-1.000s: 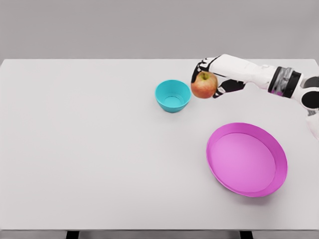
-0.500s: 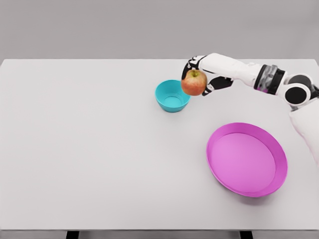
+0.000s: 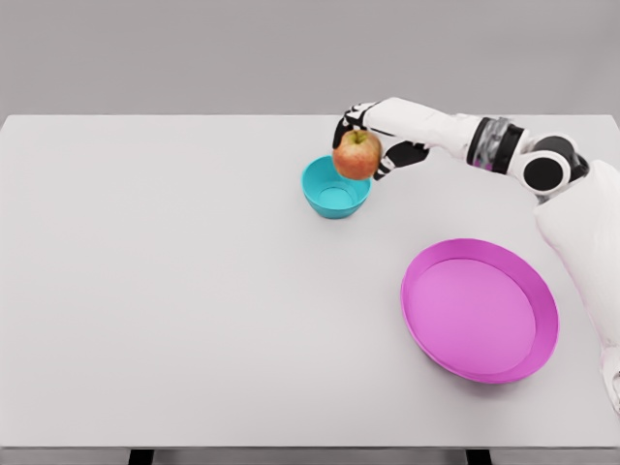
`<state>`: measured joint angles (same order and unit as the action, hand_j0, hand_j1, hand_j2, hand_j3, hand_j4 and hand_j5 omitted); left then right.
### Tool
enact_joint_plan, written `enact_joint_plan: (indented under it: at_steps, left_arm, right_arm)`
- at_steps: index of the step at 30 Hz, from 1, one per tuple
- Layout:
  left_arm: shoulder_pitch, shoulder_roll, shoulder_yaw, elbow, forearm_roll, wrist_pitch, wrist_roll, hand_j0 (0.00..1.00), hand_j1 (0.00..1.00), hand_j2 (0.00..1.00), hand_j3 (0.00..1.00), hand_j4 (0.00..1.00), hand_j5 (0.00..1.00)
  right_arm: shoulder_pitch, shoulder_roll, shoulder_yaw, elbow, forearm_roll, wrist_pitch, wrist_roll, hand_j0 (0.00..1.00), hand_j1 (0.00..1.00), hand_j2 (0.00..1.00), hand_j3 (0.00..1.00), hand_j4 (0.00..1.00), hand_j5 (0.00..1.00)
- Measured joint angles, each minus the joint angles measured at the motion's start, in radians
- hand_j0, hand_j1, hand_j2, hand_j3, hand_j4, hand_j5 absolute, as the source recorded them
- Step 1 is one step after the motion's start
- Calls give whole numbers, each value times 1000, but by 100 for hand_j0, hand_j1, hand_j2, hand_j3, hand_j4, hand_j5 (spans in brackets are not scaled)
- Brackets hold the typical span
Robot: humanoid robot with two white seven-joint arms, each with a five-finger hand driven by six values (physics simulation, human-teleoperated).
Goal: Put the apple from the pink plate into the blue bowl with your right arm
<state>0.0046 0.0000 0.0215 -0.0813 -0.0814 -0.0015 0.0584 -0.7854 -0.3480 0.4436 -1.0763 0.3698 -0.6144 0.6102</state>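
A red-and-yellow apple (image 3: pixel 356 155) hangs in the air, gripped by my right hand (image 3: pixel 364 142), whose fingers curl around it from behind. The apple sits just above the right rim of the blue bowl (image 3: pixel 335 187), overlapping that rim in the head view. The bowl's inside shows nothing in it. The pink plate (image 3: pixel 480 310) lies at the lower right with nothing on it. My right arm reaches in from the right edge across the far side of the table. The left arm is out of sight.
The white table (image 3: pixel 174 291) spans the whole view, its front edge at the bottom and far edge at the top. No other objects show on it.
My right hand has carried the apple leftward and slightly up, from right of the bowl to over its right rim. The bowl and the plate have stayed put.
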Motion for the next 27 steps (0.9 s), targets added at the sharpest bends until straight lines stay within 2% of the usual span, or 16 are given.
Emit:
enact_joint_plan:
  at_steps: [24,25,26,27]
  left_arm:
    - [0,0,0,0,0,0,0,100,100,100,100,100,100]
    - [0,0,0,0,0,0,0,100,100,100,100,100,100]
    - [0,0,0,0,0,0,0,100,100,100,100,100,100]
    - [0,0,0,0,0,0,0,100,100,100,100,100,100]
  right_arm:
    - [-44,108,14,150,105,0,0,39,39,39,39,39,39]
    - [-44,108,14,151,106,0,0,45,45,45,45,45,45]
    - [-45,109,15,153,106,-1,0,64,64,64,64,64,64]
    - [-44,109,15,155,106,0,0,100,100,100,100,100,100]
